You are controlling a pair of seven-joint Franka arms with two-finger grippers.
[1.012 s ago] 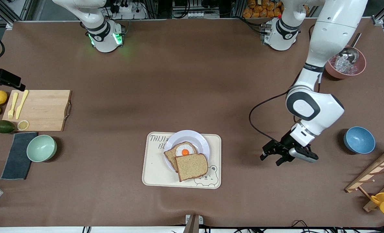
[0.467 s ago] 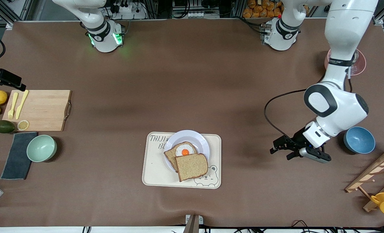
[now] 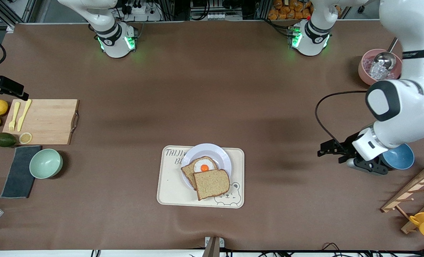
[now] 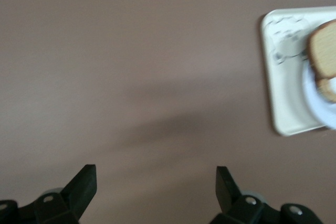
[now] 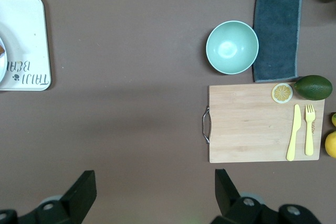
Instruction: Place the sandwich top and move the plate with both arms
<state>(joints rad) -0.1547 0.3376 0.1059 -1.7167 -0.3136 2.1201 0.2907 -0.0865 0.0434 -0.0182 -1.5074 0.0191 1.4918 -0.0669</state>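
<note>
Sandwich top (image 3: 212,184) lies on the plate (image 3: 220,156), overlapping what looks like the egg slice. Left gripper (image 3: 327,150) is empty, fingers apart, well apart from the plate toward the left arm's end. Right gripper (image 5: 152,192) is also spread, empty.

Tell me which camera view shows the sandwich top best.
The front view: the whole sandwich top shows there, lying partly over the egg slice and off the plate edge onto the tray. The left wrist view catches only a blurred part. The right wrist view shows none of it.
</note>
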